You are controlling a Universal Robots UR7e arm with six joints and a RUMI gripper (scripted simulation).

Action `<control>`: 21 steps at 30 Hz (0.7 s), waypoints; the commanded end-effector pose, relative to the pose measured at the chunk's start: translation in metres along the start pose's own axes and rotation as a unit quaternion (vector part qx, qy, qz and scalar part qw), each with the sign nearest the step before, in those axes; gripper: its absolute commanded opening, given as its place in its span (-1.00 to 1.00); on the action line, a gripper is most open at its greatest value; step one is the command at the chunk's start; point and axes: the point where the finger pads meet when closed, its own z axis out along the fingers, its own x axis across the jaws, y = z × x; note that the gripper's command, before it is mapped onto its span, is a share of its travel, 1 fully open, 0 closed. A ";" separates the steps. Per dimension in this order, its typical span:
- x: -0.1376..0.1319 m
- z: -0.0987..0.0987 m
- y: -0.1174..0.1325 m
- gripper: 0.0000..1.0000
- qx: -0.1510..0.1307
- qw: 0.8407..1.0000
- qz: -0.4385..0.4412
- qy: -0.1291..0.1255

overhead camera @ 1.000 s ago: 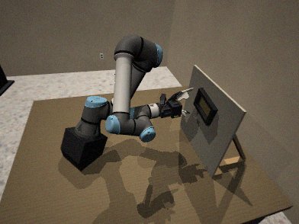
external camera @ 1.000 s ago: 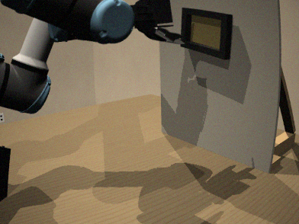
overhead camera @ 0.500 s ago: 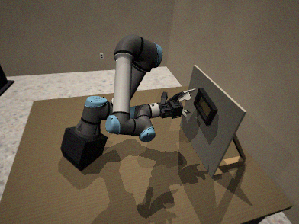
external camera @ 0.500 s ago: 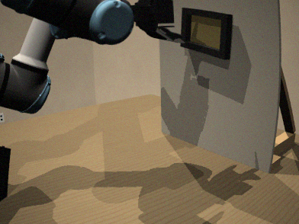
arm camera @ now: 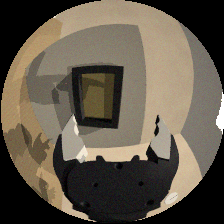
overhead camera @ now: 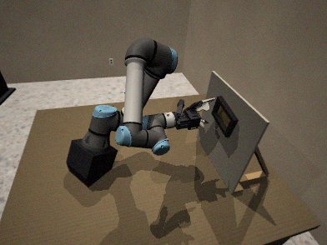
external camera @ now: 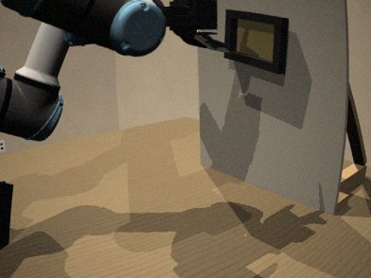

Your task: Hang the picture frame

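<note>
The picture frame [overhead camera: 231,128] [external camera: 280,44] [arm camera: 118,97], black with a yellowish-brown picture, is up against the grey board and looks about level. The screw is hidden behind it. My gripper [overhead camera: 210,110] [arm camera: 116,115] is open with nothing between its fingers. It is at the frame's left side as the exterior view shows it, where one fingertip overlaps the frame's lower left corner. I cannot tell whether that tip touches it. In the wrist view the other finger stands clear of the frame's outline. How the frame sits on the screw cannot be seen.
The grey board [overhead camera: 246,154] [external camera: 303,165] [arm camera: 132,50] stands upright on the wooden table [overhead camera: 46,167] [external camera: 156,255], with a wooden brace [overhead camera: 252,176] [external camera: 355,175] behind it. The arm's shadows fall across the board and table.
</note>
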 end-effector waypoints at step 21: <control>0.002 0.002 0.004 1.00 -0.007 1.000 0.025 -0.003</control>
